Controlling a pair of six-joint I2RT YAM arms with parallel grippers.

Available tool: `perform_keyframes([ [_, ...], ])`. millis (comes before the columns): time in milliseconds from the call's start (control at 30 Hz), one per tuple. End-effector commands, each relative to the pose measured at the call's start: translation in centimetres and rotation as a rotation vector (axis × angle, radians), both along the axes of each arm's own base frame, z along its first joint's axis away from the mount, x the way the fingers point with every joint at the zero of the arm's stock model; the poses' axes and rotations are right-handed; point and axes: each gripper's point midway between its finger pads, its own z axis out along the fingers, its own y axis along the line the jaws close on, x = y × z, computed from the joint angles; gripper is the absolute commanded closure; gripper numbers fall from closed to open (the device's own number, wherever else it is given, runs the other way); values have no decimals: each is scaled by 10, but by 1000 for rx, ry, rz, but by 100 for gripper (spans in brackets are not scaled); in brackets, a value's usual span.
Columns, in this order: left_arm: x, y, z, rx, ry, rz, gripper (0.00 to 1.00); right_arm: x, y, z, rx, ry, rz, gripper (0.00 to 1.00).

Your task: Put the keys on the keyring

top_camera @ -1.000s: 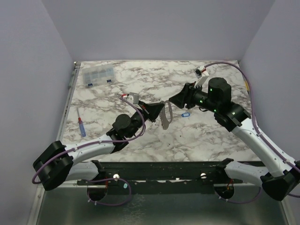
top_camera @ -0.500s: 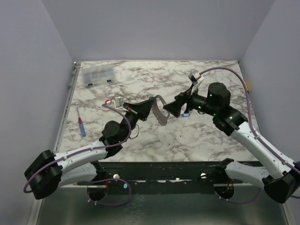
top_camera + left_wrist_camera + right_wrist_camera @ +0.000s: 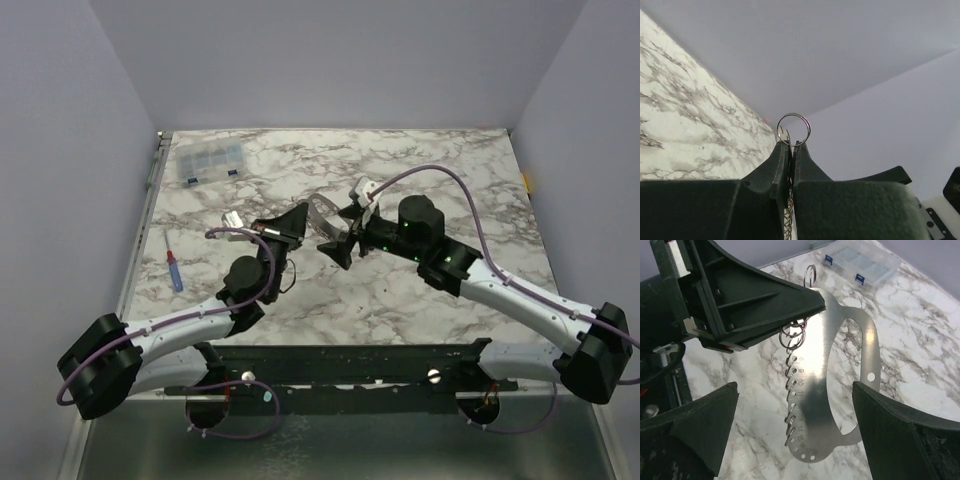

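The keyring (image 3: 850, 335) is a flat pale metal loop with numbered holes along one edge and several small split rings threaded there. My left gripper (image 3: 812, 300) is shut on its upper edge and holds it in the air above the marble table (image 3: 920, 340). In the left wrist view one small ring (image 3: 794, 128) sticks up above the closed left gripper (image 3: 790, 146). My right gripper (image 3: 795, 390) is open, its fingers either side of the loop and apart from it. From above, the loop (image 3: 322, 207) hangs between the left gripper (image 3: 298, 218) and the right gripper (image 3: 338, 232). No keys are in view.
A clear compartment box (image 3: 209, 161) lies at the back left of the table; it also shows in the right wrist view (image 3: 860, 262). A screwdriver (image 3: 173, 271) lies near the left edge. Grey walls close the table on three sides.
My left gripper has carried the loop left and farther back. My right arm has swung left to the middle, now facing the loop and covering the small blue tag.
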Motion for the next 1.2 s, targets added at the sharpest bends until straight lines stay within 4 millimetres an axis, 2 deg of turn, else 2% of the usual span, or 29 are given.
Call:
perform_keyframes([
  [0,7,15,21,-140,1,79,100,31,6,5,-28,-210,-99,0],
  [167,5,20,24,-183,1,82,100,52,14,-9,-99,-285,-143,0],
  [433,2,20,26,-275,23,48,100,69,25,5,-104,-478,-245,5],
  [533,2,17,26,-298,36,32,100,74,33,3,-142,-567,-262,6],
  [633,1,14,27,-319,49,15,100,81,34,-2,-163,-633,-309,12],
  [733,0,13,26,-322,68,1,100,85,32,-4,-171,-675,-353,30],
  [867,-3,13,23,-315,86,-8,100,77,33,0,-177,-734,-358,67],
  [933,-3,13,21,-301,88,-10,100,70,36,3,-190,-750,-330,90],
  [967,-4,13,20,-294,89,-11,95,69,36,4,-197,-748,-326,98],
  [1000,-5,14,18,-285,89,-13,89,67,35,6,-198,-749,-328,99],
  [1167,-16,15,7,-218,76,-53,47,56,27,13,-201,-737,-300,99],
])
